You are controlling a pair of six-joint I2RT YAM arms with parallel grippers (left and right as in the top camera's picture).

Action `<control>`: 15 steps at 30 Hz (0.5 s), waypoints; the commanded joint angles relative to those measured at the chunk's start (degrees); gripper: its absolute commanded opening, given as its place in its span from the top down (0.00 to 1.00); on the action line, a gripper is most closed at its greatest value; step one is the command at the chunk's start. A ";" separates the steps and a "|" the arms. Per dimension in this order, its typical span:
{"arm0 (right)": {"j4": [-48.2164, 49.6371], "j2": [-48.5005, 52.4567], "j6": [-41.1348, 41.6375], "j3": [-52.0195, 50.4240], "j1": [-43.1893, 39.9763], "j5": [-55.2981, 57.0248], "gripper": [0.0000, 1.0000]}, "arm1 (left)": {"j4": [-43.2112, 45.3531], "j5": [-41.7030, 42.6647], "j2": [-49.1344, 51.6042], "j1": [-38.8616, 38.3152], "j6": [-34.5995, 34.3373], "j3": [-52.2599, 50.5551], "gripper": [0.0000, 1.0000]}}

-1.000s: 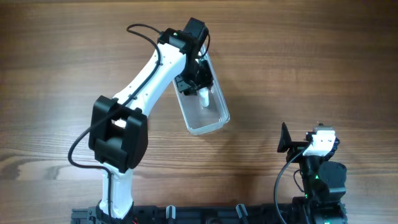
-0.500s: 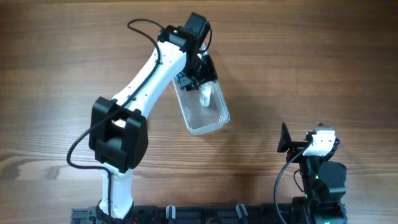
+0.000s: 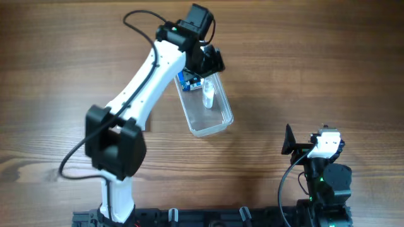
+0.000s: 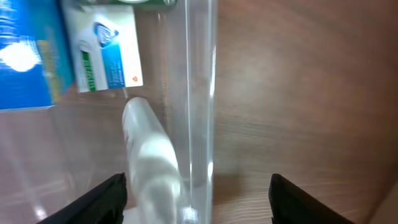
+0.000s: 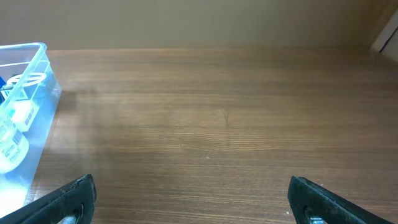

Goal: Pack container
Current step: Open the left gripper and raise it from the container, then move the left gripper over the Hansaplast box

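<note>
The container (image 3: 214, 125) is a long clear plastic tub lying at the table's middle. Inside it lie a small clear bottle (image 3: 207, 96) and a blue and white box (image 3: 188, 81). In the left wrist view the bottle (image 4: 149, 155) lies beside the container's wall (image 4: 200, 93), with the blue box (image 4: 25, 62) and a white and blue box (image 4: 107, 53) beyond. My left gripper (image 3: 207, 63) is open and empty above the container's far end. My right gripper (image 3: 315, 148) is open and empty, parked at the front right. The container also shows in the right wrist view (image 5: 28, 112).
The wooden table (image 3: 315, 63) also bears a white box left of the container, partly hidden by the left arm. The right arm's base (image 3: 325, 183) stands at the front right edge. A black rail (image 3: 208, 217) runs along the front.
My left gripper has let go of the small bottle, which now lies in the container, and has risen and drawn back toward the far end. The right arm has not moved.
</note>
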 commanded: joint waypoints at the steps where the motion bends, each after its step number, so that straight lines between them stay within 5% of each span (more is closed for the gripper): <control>1: 0.28 -0.61 -0.70 -0.24 -0.33 -0.33 0.00 | -1.84 -5.79 -7.15 1.70 -4.81 1.27 0.24; 7: 0.28 -0.61 -0.70 -0.24 -0.33 -0.33 0.00 | -10.64 -15.06 -12.98 5.14 -16.06 1.27 0.03; 10: 0.28 -0.61 -0.70 -0.24 -0.33 -0.33 0.00 | -15.98 -17.84 -16.00 8.15 -22.05 1.20 0.01; 15: 0.28 -0.61 -0.70 -0.24 -0.33 -0.33 0.00 | -17.11 -18.40 -19.63 12.31 -16.46 -0.66 0.02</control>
